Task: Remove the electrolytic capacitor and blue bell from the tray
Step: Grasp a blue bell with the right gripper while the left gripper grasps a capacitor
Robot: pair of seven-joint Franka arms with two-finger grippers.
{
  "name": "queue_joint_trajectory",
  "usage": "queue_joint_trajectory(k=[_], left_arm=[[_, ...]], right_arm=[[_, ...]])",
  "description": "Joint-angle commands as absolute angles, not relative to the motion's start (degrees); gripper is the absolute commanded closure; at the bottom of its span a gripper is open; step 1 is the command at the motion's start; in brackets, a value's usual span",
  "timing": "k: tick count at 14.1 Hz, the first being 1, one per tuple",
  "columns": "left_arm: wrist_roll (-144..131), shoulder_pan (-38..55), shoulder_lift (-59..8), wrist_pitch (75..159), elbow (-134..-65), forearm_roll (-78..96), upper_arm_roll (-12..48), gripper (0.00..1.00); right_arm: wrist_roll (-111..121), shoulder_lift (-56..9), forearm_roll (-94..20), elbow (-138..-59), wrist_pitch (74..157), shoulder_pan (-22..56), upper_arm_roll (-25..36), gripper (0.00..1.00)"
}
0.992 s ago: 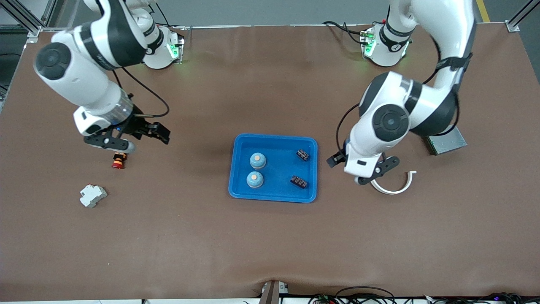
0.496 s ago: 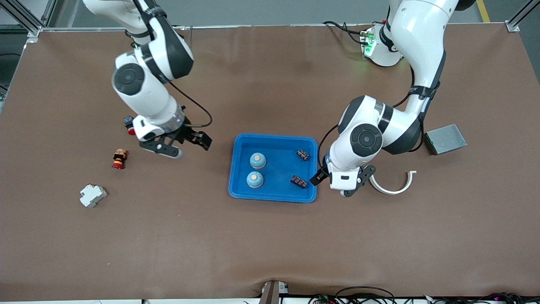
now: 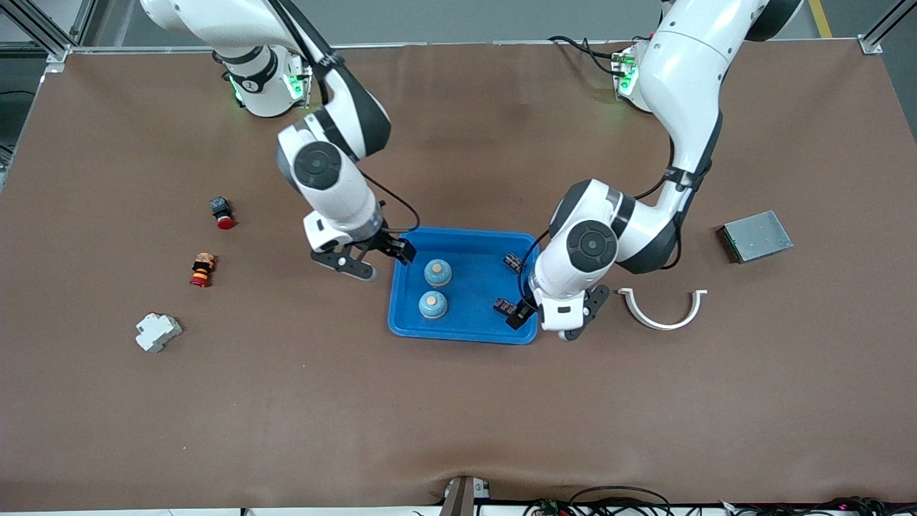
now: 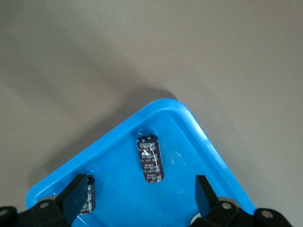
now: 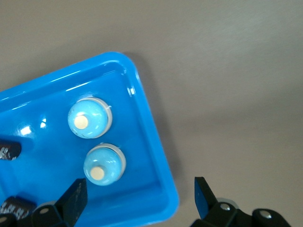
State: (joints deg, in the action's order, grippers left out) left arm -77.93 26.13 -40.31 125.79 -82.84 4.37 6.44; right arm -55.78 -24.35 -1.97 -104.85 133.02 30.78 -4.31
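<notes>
A blue tray [image 3: 473, 287] in the middle of the table holds two blue dome bells [image 3: 438, 272] [image 3: 433, 304] and two dark capacitors [image 3: 513, 262] [image 3: 505, 307]. My right gripper [image 3: 376, 261] is open and empty over the tray's edge toward the right arm's end. Its wrist view shows both bells [image 5: 89, 118] [image 5: 104, 164] in the tray [image 5: 47, 161]. My left gripper [image 3: 544, 324] is open and empty over the tray's corner, by the nearer capacitor. Its wrist view shows one capacitor [image 4: 150, 158] between the fingers and another [image 4: 86, 196] partly hidden by a finger [image 4: 73, 198].
A white curved piece [image 3: 663, 308] and a grey metal box [image 3: 756, 236] lie toward the left arm's end. Two red-tipped push buttons [image 3: 222, 212] [image 3: 202, 269] and a white breaker [image 3: 157, 332] lie toward the right arm's end.
Both arms have swung in from the table's ends to the tray. The right gripper left the push buttons; the left gripper left the white curved piece. Both stay open.
</notes>
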Motion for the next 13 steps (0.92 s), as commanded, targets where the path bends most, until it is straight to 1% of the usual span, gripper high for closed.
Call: queue_joint_trajectory(k=[1,3,5,9,13], left_arm=[[-78.57,27.5,-42.18,126.3,-81.3,5.19,5.98,0.0],[-78.57,28.65,-43.5,128.05,-81.39,5.01,5.89,0.0],[-78.57,28.83,-45.34,128.93,-81.39,5.01,5.89,0.0],[-78.57,29.53,-47.37,131.92,-81.47,4.92,5.71,0.0],[-78.57,29.44,-48.51,134.38,-81.47,4.92,5.71,0.0]], right_arm=[[-62.82,-32.67,2.54,-96.17,132.28,33.65,-3.6,0.0],[-66.34,-36.63,4.3,-92.48,132.28,35.24,-3.43,0.0],[-67.67,-38.57,4.75,-90.8,132.71,35.95,-3.34,0.0],[-68.38,-41.04,4.75,-90.53,135.79,37.35,-2.9,0.0],[-68.64,-42.27,5.89,-90.44,136.14,37.88,-2.9,0.0]])
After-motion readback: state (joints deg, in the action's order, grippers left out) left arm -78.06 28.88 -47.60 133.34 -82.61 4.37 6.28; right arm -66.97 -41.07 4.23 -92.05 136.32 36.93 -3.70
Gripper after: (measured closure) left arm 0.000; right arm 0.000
